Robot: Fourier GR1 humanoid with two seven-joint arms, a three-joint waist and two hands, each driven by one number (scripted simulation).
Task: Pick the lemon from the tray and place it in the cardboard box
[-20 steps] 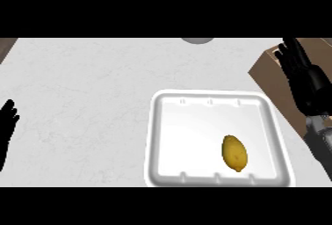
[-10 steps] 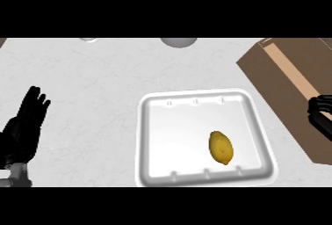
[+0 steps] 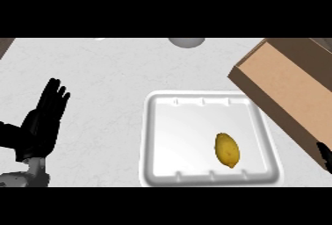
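A yellow lemon (image 3: 228, 150) lies in the right half of the white tray (image 3: 162, 132), near its front rim. The brown cardboard box (image 3: 292, 83) stands at the right, tilted, its near corner just past the tray's far right corner. My left hand (image 3: 42, 125) is open at the left, fingers straight and pointing away, well apart from the tray. Of my right hand (image 3: 324, 154) only dark fingertips show at the right edge, in front of the box's side.
A grey round object (image 3: 186, 41) sits at the counter's far edge, cut off by the view's top. The counter is pale grey marble. A brown strip (image 3: 5, 44) shows at the far left corner.
The view has shifted, so the box reaches further left, while the tray sits in nearly the same place. My left hand has come further into view at the left. My right hand has dropped toward the right edge, mostly out of view.
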